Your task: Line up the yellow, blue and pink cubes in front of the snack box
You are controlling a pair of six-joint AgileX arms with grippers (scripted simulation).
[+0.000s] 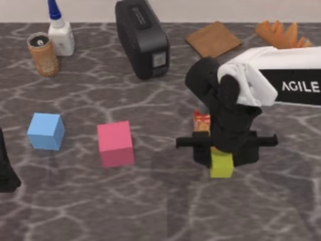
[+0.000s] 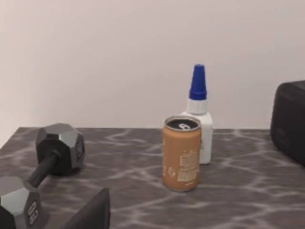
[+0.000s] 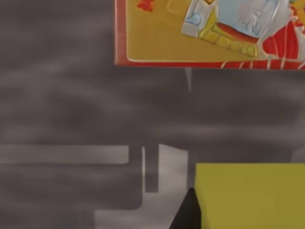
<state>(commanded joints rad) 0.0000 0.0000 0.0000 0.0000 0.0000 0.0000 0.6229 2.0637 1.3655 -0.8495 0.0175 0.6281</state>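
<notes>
1. My right gripper is down at the small matte lime-yellow cube, just in front of the red-and-orange snack box; whether it is clamped, I cannot tell.
2. Cube looks light, rigid, not slippery: take it by opposite flat sides.
3. Matte pink cube and light-blue cube sit well left of the box on the marbled surface.
4. Left gripper is parked at the surface's left edge.

Yellow cube and snack box — close up

Cube at five o'clock, box at twelve — apart, on dark marbled table.
</notes>
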